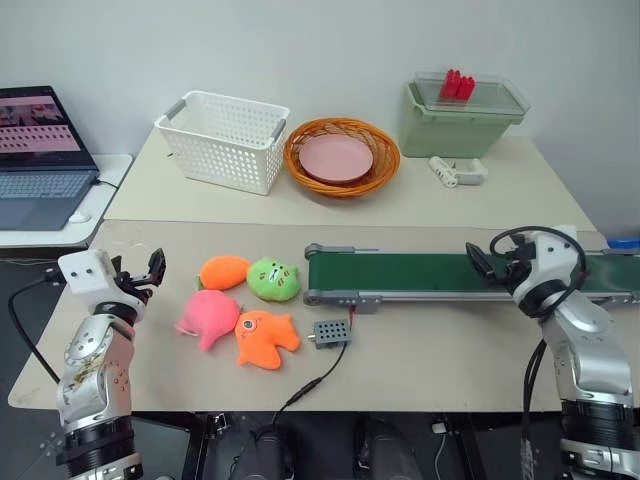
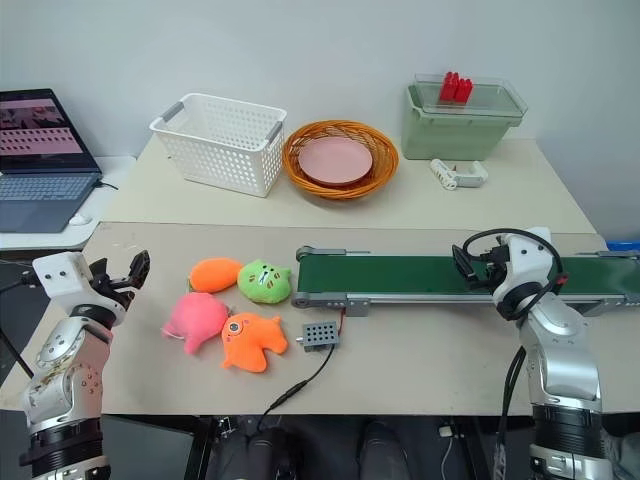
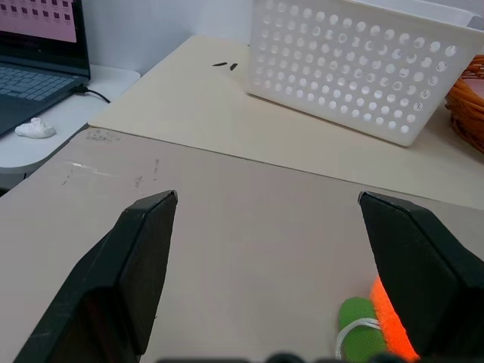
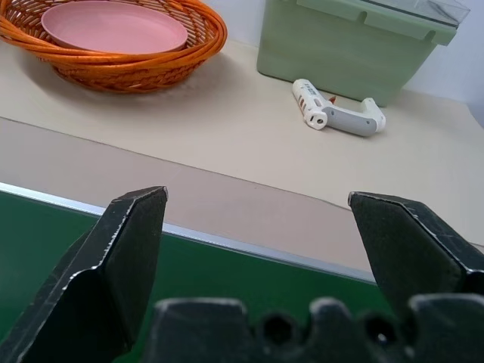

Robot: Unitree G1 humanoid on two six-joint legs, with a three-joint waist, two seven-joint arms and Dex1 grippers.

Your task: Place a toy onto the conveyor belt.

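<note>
Crowding is the worry: the pink plush toy [image 1: 207,316] lies on the bench [image 1: 420,350] touching the orange fish plush [image 1: 265,337], just beside the green cat-face plush [image 1: 273,279] and an orange plush [image 1: 223,271]. The left pincer [image 1: 148,271] hangs spread wide and empty near them; a careless close could snag the fish instead. The right pincer [image 4: 257,219], also spread and empty, hovers over the conveyor belt [image 1: 420,273], which stands apart from the toy.
</note>
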